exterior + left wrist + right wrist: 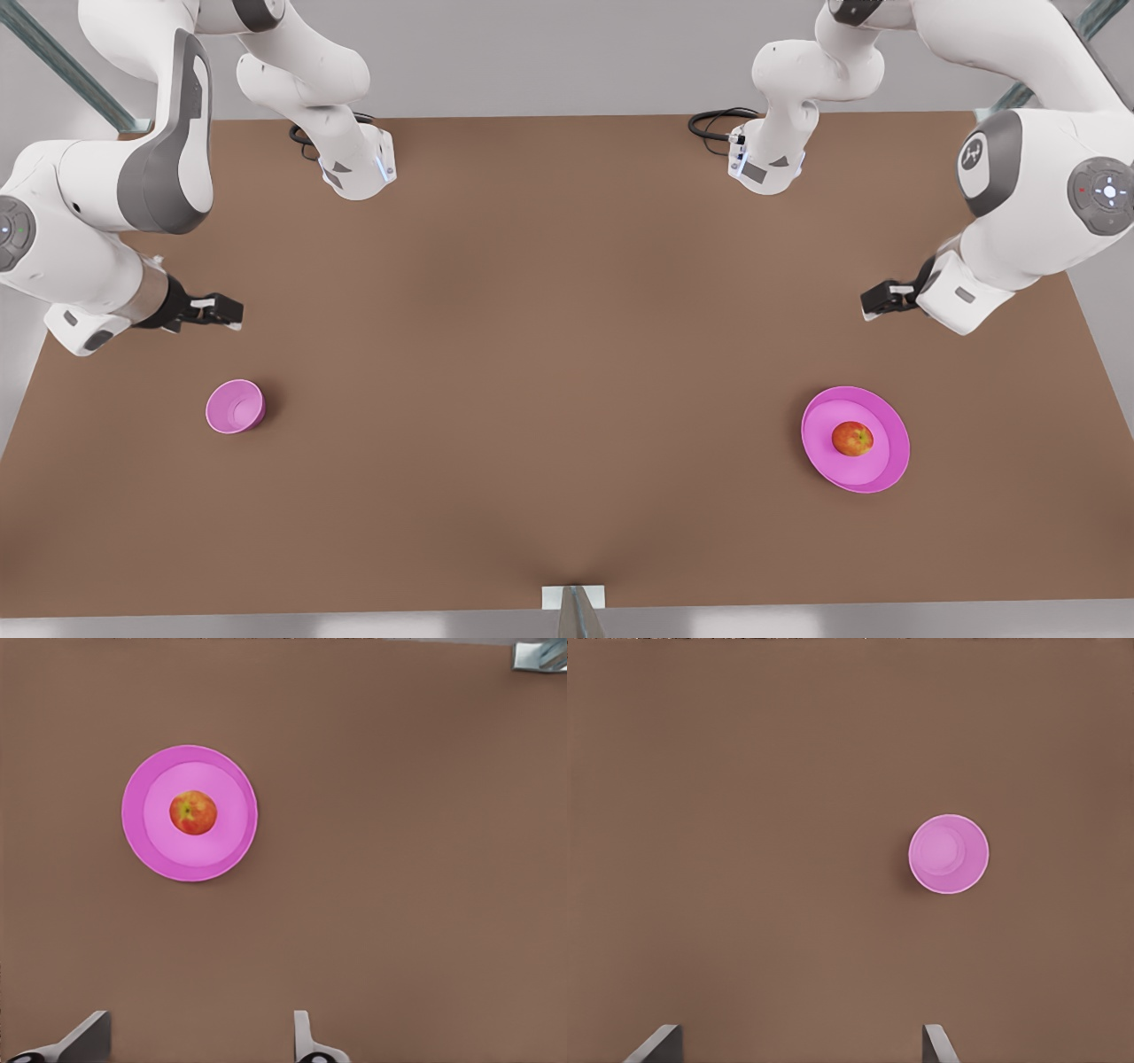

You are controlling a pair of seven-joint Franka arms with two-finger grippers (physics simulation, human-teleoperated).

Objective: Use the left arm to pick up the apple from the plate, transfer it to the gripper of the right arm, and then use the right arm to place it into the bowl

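The red-orange apple (852,438) (192,811) sits in the middle of the wide pink plate (886,474) (142,828) at the front view's right. My left gripper (874,300) (195,1041) hangs open above the table, behind the plate and well apart from it. On the front view's left stands the small deep pink bowl (235,406) (949,853), with nothing in it. My right gripper (223,311) (797,1043) waits open above the table just behind the bowl, its fingers spread wide.
Both arm bases (359,164) (769,159) stand at the back of the brown table (549,354), each with a black cable beside it. A small white bracket (573,597) sits at the front edge. Bare table lies between bowl and plate.
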